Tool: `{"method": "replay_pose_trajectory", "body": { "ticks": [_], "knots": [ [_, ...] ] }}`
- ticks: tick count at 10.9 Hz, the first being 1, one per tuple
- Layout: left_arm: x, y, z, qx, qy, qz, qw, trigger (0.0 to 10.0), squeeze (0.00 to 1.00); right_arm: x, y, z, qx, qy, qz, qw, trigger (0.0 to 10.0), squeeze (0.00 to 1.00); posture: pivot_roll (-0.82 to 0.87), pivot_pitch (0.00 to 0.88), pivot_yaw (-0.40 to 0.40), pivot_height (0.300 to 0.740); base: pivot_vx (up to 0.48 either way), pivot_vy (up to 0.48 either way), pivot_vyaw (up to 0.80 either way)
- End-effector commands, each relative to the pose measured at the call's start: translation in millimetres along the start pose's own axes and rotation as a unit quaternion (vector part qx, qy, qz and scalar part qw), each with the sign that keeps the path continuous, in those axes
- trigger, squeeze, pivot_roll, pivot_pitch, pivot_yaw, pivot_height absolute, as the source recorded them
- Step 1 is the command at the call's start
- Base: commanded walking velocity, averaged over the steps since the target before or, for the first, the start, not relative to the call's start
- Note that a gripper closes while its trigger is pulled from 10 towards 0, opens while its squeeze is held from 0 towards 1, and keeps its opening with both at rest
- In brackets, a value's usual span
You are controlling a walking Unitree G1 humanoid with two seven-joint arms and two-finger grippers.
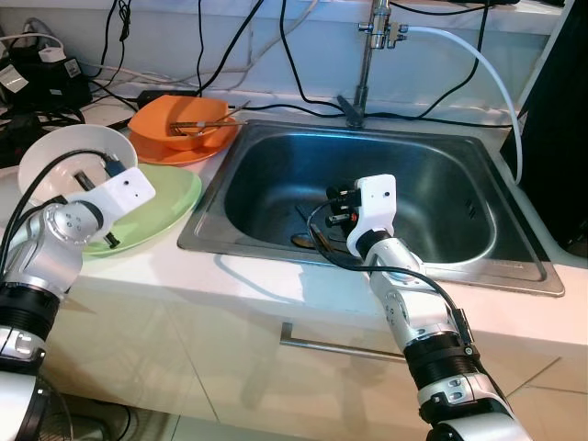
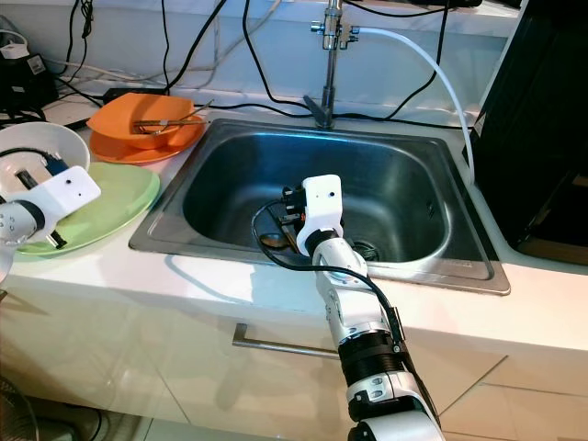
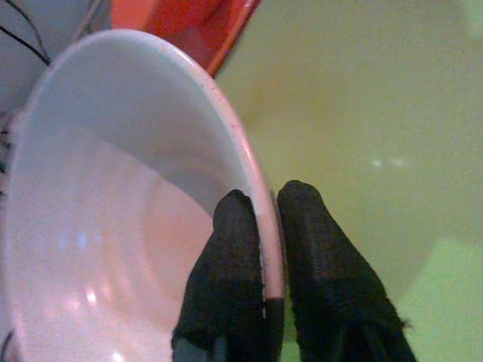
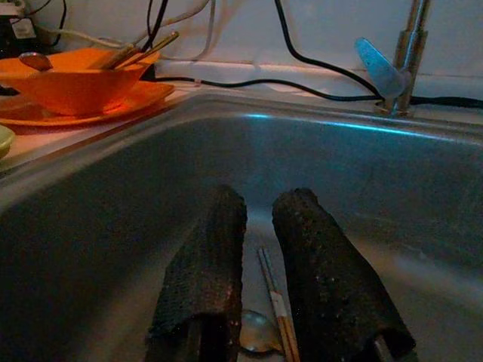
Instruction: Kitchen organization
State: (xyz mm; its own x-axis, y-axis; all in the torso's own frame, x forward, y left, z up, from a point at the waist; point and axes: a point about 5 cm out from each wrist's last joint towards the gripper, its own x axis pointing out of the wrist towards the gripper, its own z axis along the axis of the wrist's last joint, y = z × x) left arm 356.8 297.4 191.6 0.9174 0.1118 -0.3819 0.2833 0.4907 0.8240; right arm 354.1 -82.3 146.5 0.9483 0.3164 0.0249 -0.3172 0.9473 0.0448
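My left gripper [image 3: 260, 204] is shut on the rim of a white bowl [image 1: 64, 156], one finger inside and one outside, holding it tilted over a pale green plate [image 1: 170, 197] on the counter left of the sink. My right gripper [image 4: 258, 204] is held level above the steel sink [image 1: 276, 175], its fingers a narrow gap apart with nothing between them. Chopsticks [image 4: 275, 302] and a spoon [image 4: 256, 332] lie on the sink floor below its fingertips. An orange bowl [image 1: 184, 124] with utensils in it sits on an orange plate [image 1: 156, 149] behind the green plate.
A faucet [image 1: 367, 55] stands at the back of the sink, with a white hose [image 1: 487, 69] curving to the right. Black cables [image 1: 276, 96] and a power strip run along the back wall. A drawer handle [image 1: 340, 344] lies below the counter edge.
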Motion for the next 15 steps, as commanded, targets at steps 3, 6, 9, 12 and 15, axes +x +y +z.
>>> {"method": "replay_pose_trajectory", "body": {
  "ticks": [3, 6, 9, 12, 15],
  "knots": [
    [-10.6, 32.6, 23.1, 0.057, -0.03, 0.103, 0.993, 0.0, 0.0, 0.3, 1.1, 0.9, 0.0, 0.0, 0.0, 1.0, 10.0, 0.0, 0.23, 0.001, 0.024, 0.74, 0.0, 0.0, 0.0],
    [-26.9, 55.2, 69.3, 0.109, -0.138, 0.2, 0.964, 0.0, 0.0, 1.2, 2.0, 2.5, 0.003, -0.004, 0.0, 1.0, 10.0, 0.0, 0.23, 0.0, 0.023, 0.74, 0.0, 0.0, 0.0],
    [-38.3, 11.9, 135.3, 0.121, -0.317, 0.149, 0.929, 10.0, 0.0, 3.7, -2.9, 9.6, 0.002, -0.015, -0.007, 1.0, 10.0, 0.0, 0.23, 0.0, 0.023, 0.74, 0.0, 0.0, 0.0],
    [-37.1, -30.2, 159.1, 0.125, -0.367, 0.087, 0.918, 10.0, 0.0, 7.0, -25.0, 31.9, 0.007, -0.044, -0.038, 0.998, 10.0, 1.0, 0.22, 0.0, 0.023, 0.74, 0.0, 0.0, 0.0],
    [-38.0, -65.6, 174.1, 0.128, -0.39, 0.035, 0.911, 10.0, 0.0, 8.7, -38.4, 61.4, 0.055, -0.08, -0.043, 0.994, 10.0, 1.0, 0.22, 0.003, 0.025, 0.74, 0.0, 0.0, 0.0]
  ]
}}
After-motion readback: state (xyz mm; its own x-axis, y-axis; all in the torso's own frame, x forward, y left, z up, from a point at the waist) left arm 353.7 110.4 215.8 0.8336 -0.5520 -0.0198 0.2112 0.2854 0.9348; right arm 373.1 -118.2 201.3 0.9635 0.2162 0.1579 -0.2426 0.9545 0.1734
